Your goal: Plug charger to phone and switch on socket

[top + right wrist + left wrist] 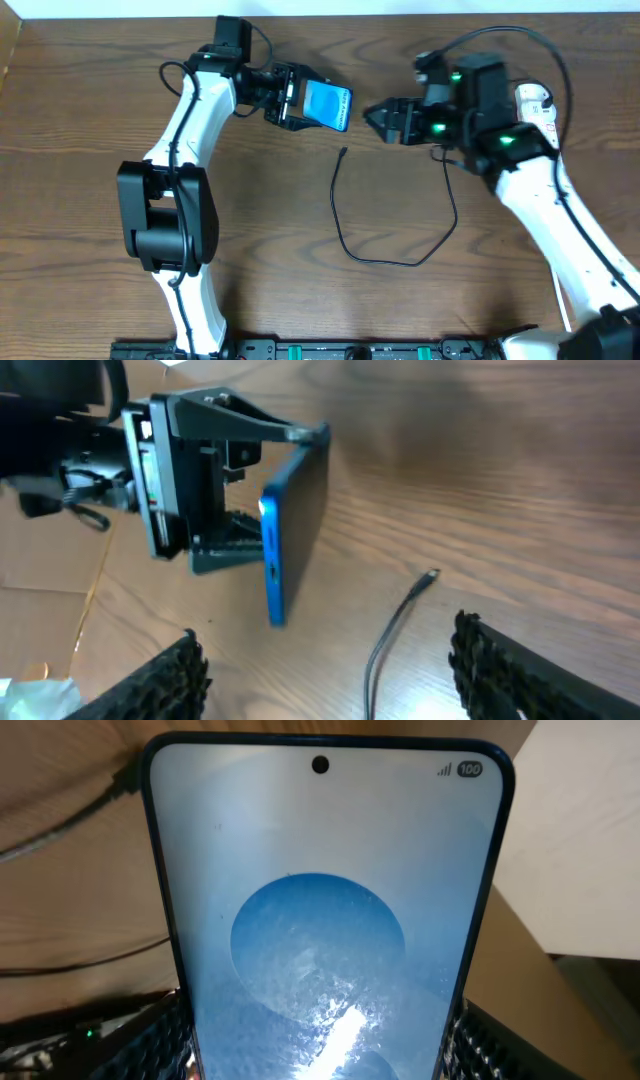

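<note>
My left gripper (292, 98) is shut on the phone (327, 105), a blue-framed smartphone with a blue swirl screen, and holds it tilted above the table at the back. The screen fills the left wrist view (320, 920); the right wrist view shows it edge-on (290, 525) in the left jaws. The charger's thin black cable (345, 235) lies looped on the table, its plug tip (343, 152) just below the phone and also in the right wrist view (428, 575). My right gripper (375, 113) is open and empty, right of the phone. The socket (537, 103) shows partly behind the right arm.
The table (100, 280) is dark brown wood. A pale surface (590, 840) borders it at the back. A black rail (350, 350) runs along the front edge. The cable runs up under the right arm.
</note>
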`<state>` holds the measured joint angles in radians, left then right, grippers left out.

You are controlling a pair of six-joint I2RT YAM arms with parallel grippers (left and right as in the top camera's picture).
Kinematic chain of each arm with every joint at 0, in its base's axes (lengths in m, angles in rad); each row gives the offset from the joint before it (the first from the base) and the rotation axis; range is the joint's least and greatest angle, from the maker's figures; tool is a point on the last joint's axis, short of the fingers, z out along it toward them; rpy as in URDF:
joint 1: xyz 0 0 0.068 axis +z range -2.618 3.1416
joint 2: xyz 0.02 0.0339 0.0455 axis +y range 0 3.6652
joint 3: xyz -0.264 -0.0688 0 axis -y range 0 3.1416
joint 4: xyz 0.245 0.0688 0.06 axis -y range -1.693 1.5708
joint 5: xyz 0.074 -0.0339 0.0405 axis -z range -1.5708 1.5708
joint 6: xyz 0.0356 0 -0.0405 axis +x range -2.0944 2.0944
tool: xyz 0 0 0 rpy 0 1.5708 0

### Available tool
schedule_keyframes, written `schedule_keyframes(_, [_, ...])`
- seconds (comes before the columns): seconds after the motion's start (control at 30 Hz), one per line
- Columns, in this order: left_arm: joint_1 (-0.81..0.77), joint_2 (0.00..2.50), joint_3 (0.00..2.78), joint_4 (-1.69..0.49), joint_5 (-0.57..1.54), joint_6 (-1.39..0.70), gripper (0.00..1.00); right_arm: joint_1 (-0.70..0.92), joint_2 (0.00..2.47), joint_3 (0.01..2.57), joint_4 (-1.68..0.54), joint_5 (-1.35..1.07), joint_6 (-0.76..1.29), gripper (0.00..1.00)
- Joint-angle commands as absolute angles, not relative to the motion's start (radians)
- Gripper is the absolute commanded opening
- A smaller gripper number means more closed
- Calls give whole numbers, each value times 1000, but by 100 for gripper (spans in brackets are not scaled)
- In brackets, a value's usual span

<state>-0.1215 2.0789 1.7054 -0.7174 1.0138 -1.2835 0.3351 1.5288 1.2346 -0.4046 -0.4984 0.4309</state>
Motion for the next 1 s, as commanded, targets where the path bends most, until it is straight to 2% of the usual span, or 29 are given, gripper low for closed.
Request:
schedule_keyframes(0.0, [-150,2035,1711,-716,1034,-1292,65,393,1573,1247,-364,-397,509,74])
schedule_keyframes(0.2, [-178,2035,1711,-716,1023,-1292,65,476,1654,1247,-248,-287,546,58])
schedule_keyframes(0.23, [-179,2035,1711,-716,1023,-1292,65,487,1671,1247,-234,-270,546,53])
schedule_keyframes(0.27, [-179,2035,1711,-716,1023,-1292,65,492,1681,1247,-224,-261,548,51])
schedule_keyframes(0.33, [-180,2035,1711,-716,1023,-1292,65,493,1700,1247,-205,-238,572,40])
schedule_keyframes(0.57, [-180,2035,1711,-716,1023,-1292,65,493,1735,1247,-138,-255,591,22])
schedule_keyframes(0.7, [-180,2035,1711,-716,1023,-1292,65,493,1737,1247,-138,-265,591,1])
schedule_keyframes(0.97, [-180,2035,1711,-715,1023,-1233,65,448,1718,1248,-123,-271,720,1])
